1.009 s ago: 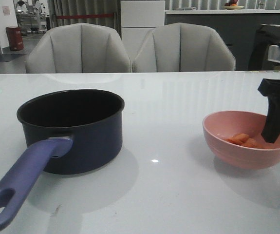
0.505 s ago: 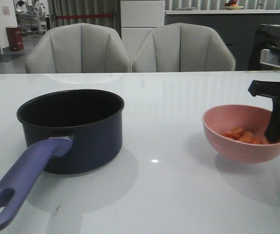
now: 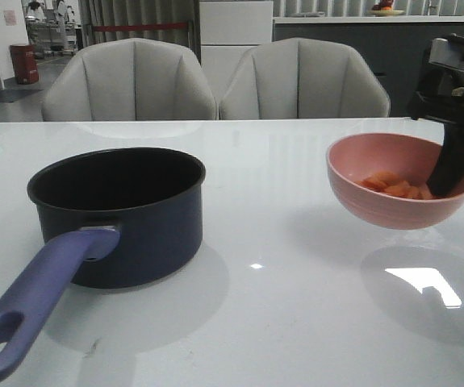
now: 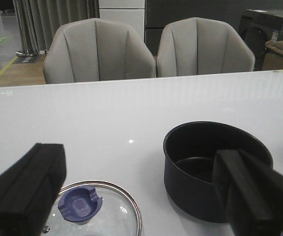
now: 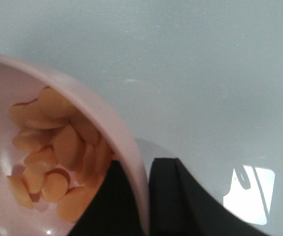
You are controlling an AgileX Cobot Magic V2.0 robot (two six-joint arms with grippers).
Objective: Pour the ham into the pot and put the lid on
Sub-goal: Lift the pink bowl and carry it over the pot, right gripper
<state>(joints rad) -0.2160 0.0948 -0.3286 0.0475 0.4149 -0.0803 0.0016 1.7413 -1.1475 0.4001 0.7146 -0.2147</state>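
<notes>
The small flat orange-pink ham chunks [image 3: 389, 185] lie in the salmon-pink round bowl [image 3: 377, 201], which hangs above the white table [image 3: 280, 306], tilted slightly. The right gripper [image 3: 451, 179] reaches down from above, fingers clamped on the bowl's rim. The dark navy pot [image 3: 119, 211] stands well apart, open. The left gripper [image 4: 141, 191] hovers with fingers apart, near the glass lid [image 4: 99, 211].

The saucepan [image 3: 127, 214] is dark navy outside and black inside, with a purple-blue handle [image 3: 34, 310]. The bowl [image 3: 397, 193] is salmon pink, plain and without pattern, and the ham pieces [image 3: 393, 186] in it are orange-pink. The glass lid [image 4: 99, 211] is clear with a steel-grey rim and a blue knob [image 4: 80, 205]. Both the left tool [image 4: 146, 196] and the right tool [image 5: 147, 199] are matte black. The surface [image 3: 296, 322] is glossy white, and the two chairs [image 3: 215, 81] behind it are pale grey.
</notes>
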